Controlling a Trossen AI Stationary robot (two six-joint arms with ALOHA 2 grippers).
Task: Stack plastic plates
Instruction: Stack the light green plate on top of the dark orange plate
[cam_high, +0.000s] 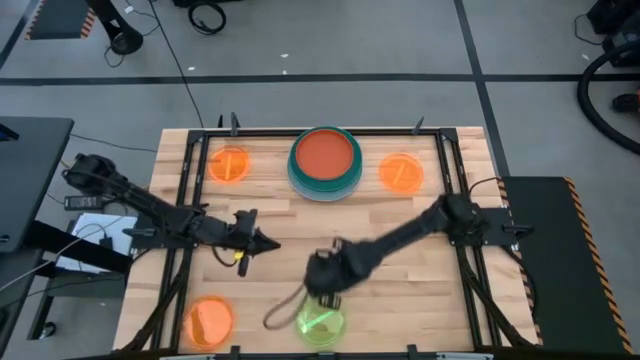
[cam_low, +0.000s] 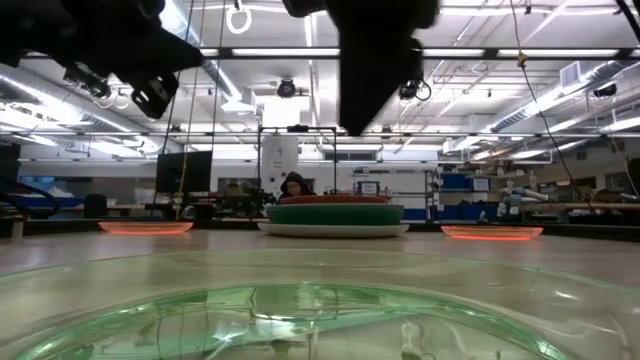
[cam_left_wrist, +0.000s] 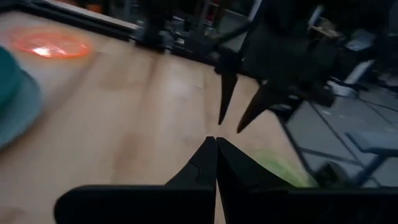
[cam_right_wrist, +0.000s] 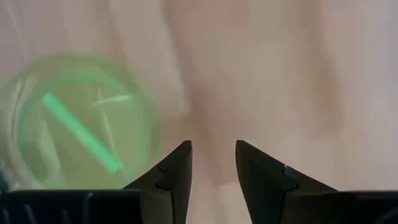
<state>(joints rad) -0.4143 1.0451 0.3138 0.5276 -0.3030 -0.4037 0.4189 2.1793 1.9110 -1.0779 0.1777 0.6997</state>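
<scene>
The stack of large plates (cam_high: 325, 165), with a red-orange one on top, rests on the table's far middle. Three small orange plates lie flat: far left (cam_high: 230, 165), far right (cam_high: 401, 172) and near left (cam_high: 210, 320). The lime green plate (cam_high: 320, 322) lies at the near edge and fills the low view's foreground (cam_low: 300, 310). My right gripper (cam_right_wrist: 212, 152) is open and points down at bare wood, just on the far side of the lime plate (cam_right_wrist: 81, 130). My left gripper (cam_left_wrist: 216, 146) is shut and hovers left of centre (cam_high: 268, 243), touching nothing.
A black frame (cam_high: 190, 190) runs along the table's left, far and right sides. A dark cable loop (cam_high: 282, 308) hangs from my right gripper. Bare wood shows in the table's middle (cam_high: 300, 225). A person sits far behind the stack (cam_low: 296, 186).
</scene>
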